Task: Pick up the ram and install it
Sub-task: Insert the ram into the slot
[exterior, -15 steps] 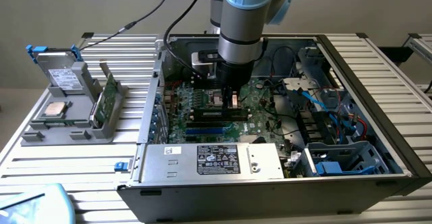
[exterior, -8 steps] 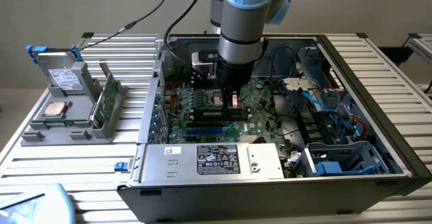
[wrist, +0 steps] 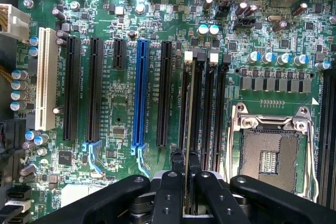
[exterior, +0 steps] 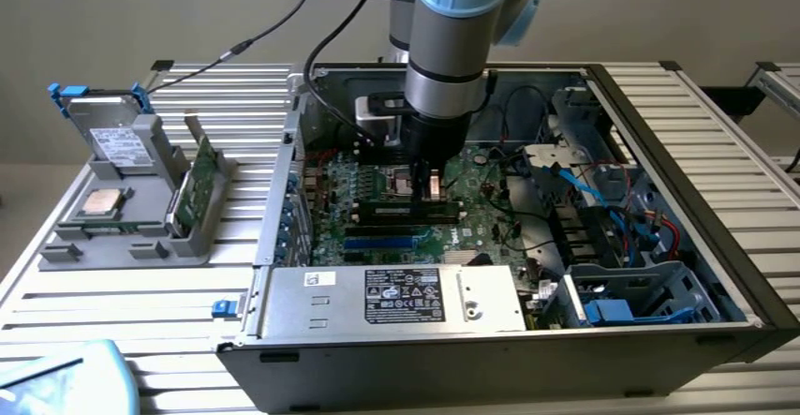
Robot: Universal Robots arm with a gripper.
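Surface: a slatted metal table (exterior: pixel 125 293) was seen under an open computer case (exterior: pixel 737 237), with a plain grey wall behind.
Case contents: a green motherboard (wrist: pixel 121 145), a row of black memory slots (wrist: pixel 218 119), an empty processor socket (wrist: pixel 270 156) and a boxed power supply (exterior: pixel 400 298) were noted.
Side rack: a grey holder (exterior: pixel 125 237) was set on the table at the exterior view's left, well apart from the work.
Arm: it was lowered straight down into the case over the memory slots.
Gripper (wrist: pixel 185 157): the fingers were drawn narrow and pressed on the flat faces of the ram (wrist: pixel 188 108).
Ram position: it was held on edge, directly beneath the wrist, at the slot nearest the blue slot (wrist: pixel 140 93).
Long axis: it was laid along the slot's length, parallel to the neighbouring slots, and was seen running out to both sides of the fingers in the exterior view.
Latches: white clips (wrist: pixel 188 56) were noted at the slot ends.
Seating: whether the ram's lower edge was fully home in the slot could not be told.
Assessment: alignment of edge to slot was judged the deciding relation, and it appeared true.
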